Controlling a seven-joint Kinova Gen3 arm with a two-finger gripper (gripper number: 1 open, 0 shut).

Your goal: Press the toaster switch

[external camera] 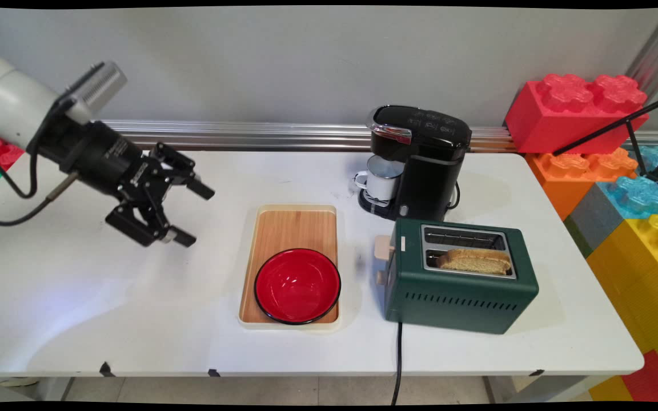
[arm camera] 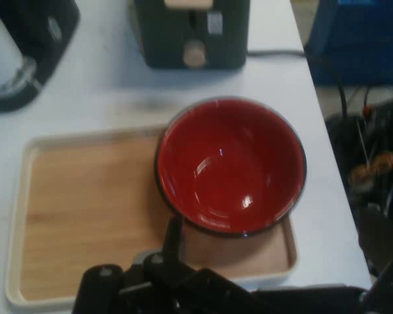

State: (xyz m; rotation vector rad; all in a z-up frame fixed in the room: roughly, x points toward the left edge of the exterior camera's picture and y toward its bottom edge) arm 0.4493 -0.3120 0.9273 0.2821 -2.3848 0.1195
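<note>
Gaping empty hand [external camera: 191, 212] left of tray [external camera: 283, 222] holding red bowl [external camera: 297, 285]; bread [external camera: 473, 261] in toaster [external camera: 454, 297].

The red bowl [external camera: 297, 285] looks glossy and smooth, at 6 o'clock on the pale wood-grain tray [external camera: 289, 225]. The green toaster [external camera: 457, 288] seems matt, the coffee maker [external camera: 420, 160] shiny black plastic, its mug [external camera: 383, 178] white enamel.

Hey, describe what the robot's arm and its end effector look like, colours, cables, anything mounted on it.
The arm is a rounded white link coming in from the left. A ribbed silver-grey camera sits on a black bracket at the wrist. The end effector is black, with a cylindrical body, bolted open linkage and two stubby fingers. Black cables loop below the wrist.
</note>
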